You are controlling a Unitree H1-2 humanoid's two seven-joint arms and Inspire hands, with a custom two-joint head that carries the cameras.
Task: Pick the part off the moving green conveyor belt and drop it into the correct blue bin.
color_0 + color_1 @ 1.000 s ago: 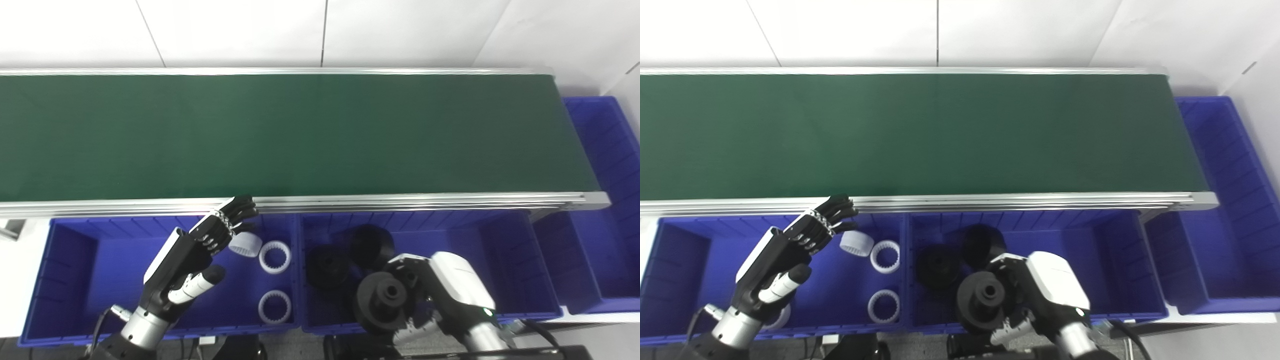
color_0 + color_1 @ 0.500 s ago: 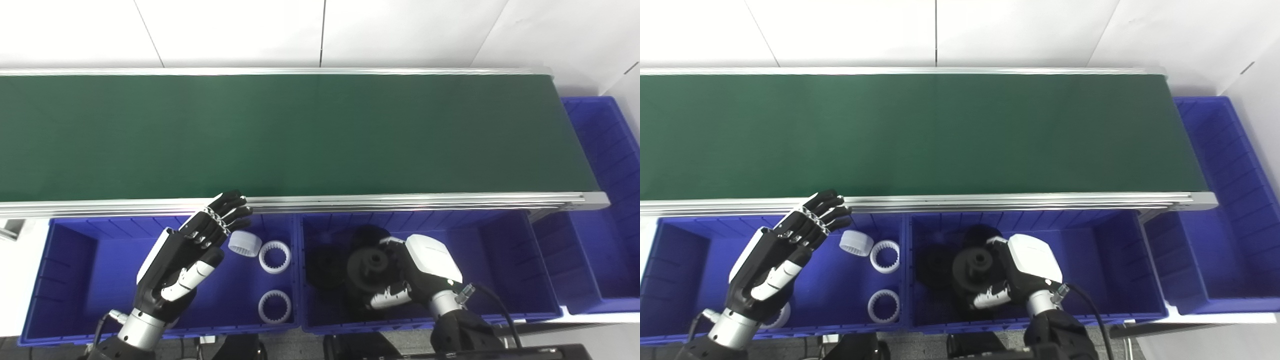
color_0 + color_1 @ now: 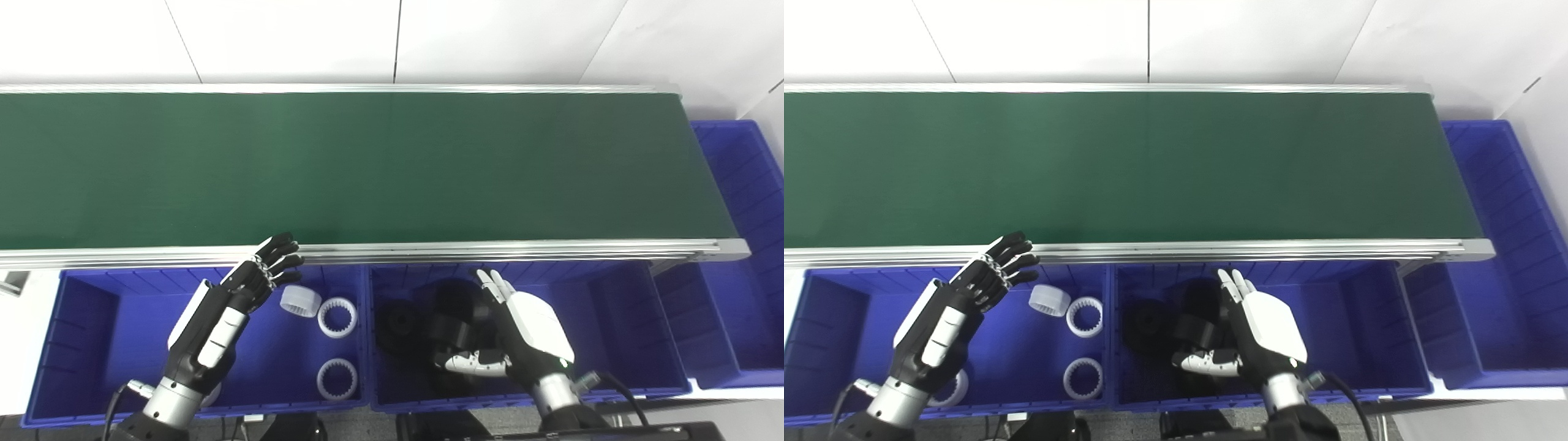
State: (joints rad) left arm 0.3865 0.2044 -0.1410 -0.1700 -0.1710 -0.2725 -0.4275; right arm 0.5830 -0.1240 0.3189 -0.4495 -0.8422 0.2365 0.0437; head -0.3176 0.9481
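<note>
The right robot hand (image 3: 530,334) has let go since half a second ago: fingers now spread, the black part (image 3: 450,327) lying in the middle blue bin (image 3: 625,318) among other black pieces (hard to separate, probably three). The left robot hand (image 3: 968,294) hovers open-fingered; both eye views show a white ring (image 3: 949,389) beneath it.

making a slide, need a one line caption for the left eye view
Right robot hand open over black parts in the middle blue bin, left robot hand open, green belt bare.

My belt (image 3: 367,165) looks matt green with shiny metal rails (image 3: 490,248); my bins (image 3: 618,318) look like smooth blue plastic.
</note>
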